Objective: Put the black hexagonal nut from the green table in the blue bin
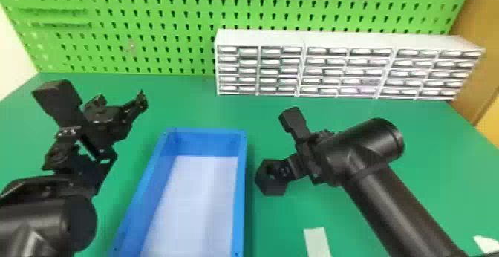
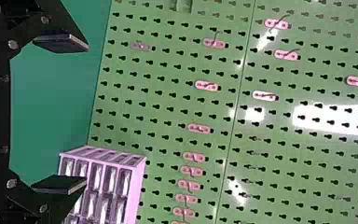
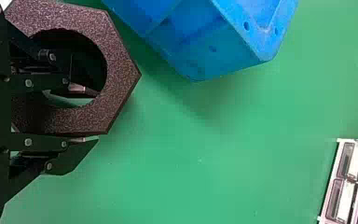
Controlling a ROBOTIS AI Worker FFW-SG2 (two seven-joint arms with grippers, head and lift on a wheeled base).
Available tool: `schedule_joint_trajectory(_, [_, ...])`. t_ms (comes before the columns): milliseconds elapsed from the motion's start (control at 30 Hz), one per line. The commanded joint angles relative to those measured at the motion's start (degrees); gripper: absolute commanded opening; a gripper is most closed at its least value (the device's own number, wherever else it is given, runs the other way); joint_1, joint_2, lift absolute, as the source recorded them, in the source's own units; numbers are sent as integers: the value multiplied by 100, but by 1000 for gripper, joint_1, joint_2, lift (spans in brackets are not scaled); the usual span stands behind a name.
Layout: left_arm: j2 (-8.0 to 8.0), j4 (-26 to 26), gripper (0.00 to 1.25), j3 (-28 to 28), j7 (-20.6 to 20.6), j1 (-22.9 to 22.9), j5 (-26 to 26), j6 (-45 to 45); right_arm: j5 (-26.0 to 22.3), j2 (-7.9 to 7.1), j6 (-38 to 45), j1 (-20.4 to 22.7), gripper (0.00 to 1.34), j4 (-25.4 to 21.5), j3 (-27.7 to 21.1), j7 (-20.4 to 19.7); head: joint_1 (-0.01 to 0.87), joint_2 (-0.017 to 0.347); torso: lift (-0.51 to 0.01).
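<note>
My right gripper (image 1: 289, 168) is beside the right wall of the blue bin (image 1: 240, 171), shut on the black hexagonal nut (image 1: 272, 188). In the right wrist view one finger of the right gripper (image 3: 89, 115) is inside the hole of the nut (image 3: 121, 70) and the other lies along its outer side. The nut is outside the bin (image 3: 214, 51), to its right. My left gripper (image 1: 120, 106) is parked beyond the bin's left side; in the left wrist view the left gripper (image 2: 83, 114) stands open, its fingers wide apart with nothing between them.
A white drawer cabinet (image 1: 349, 67) stands at the back right of the green table (image 1: 193, 104), before a green pegboard (image 1: 156, 26) with hooks. A pale strip (image 1: 316, 242) lies near the front, right of the bin, and another white piece (image 1: 487, 244) at the lower right.
</note>
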Motion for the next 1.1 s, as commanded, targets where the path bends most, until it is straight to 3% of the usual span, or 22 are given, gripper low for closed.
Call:
schedule_joint_trajectory(0, [0,-2,986,8,-2,9,0,0,18,0,0,-9,272,-17,-32,0,666,32,-100])
schedule_joint_trajectory(367, [0,-10,985,43,-19,26,0,9,686,-62,-9,18,272,-456,-270,0,666,32,-100])
schedule_joint_trajectory(733, [8,-28,986,70,-19,44,0,26,993,-114,-62,70,272,-799,-472,0,666,32,-100])
schedule_joint_trajectory(1067, [0,-37,986,70,-19,44,-9,35,1081,-185,-994,255,272,-1432,-779,0,666,32,-100])
